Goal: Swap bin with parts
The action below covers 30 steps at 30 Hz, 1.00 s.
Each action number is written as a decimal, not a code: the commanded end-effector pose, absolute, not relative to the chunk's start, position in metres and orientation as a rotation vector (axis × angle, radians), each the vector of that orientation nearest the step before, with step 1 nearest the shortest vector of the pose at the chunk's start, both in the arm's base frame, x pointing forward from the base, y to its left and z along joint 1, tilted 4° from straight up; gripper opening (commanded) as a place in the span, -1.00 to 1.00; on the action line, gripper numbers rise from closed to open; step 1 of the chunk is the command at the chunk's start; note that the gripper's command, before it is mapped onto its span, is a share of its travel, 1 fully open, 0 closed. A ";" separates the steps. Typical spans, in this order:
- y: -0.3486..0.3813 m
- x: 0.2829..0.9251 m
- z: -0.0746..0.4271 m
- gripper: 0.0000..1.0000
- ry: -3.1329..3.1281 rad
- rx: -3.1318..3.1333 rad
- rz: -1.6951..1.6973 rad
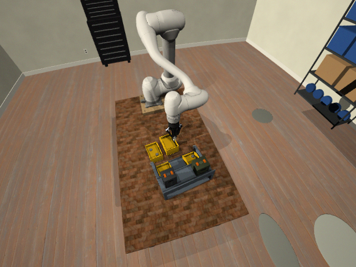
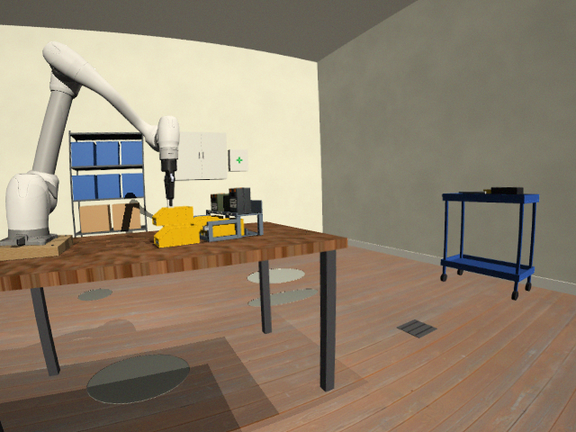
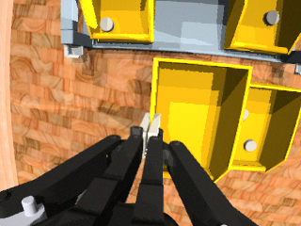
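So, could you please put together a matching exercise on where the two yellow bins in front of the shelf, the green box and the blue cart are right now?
Things:
1. empty yellow plastic open bin
2. yellow plastic open bin with grey parts
3. dark green box
4. blue metal cart

Places or states:
A. on top of the grey shelf
B. on the floor by the grey wall
C. one wall pinched by the black gripper
D. free on the wooden table, touched by nothing

Pairs: 1-C, 2-D, 3-A, 4-B

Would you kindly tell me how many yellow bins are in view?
4: empty bin held up in the gripper and bin with parts on the table; two more in the shelf, either side of the gap.
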<state>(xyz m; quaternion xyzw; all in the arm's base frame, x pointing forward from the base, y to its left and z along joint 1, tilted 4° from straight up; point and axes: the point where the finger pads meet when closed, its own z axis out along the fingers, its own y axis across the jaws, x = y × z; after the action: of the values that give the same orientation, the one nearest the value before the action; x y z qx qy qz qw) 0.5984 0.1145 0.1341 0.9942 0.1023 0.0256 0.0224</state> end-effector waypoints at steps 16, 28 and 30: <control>0.117 0.601 0.144 -0.80 0.322 3.081 0.087; 0.117 0.600 0.145 -0.80 0.322 3.081 0.087; 0.117 0.600 0.145 -0.80 0.322 3.081 0.087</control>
<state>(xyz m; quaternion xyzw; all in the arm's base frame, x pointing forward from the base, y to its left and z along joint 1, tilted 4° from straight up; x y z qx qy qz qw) 0.5981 0.1147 0.1398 0.9942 0.1024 0.0256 0.0226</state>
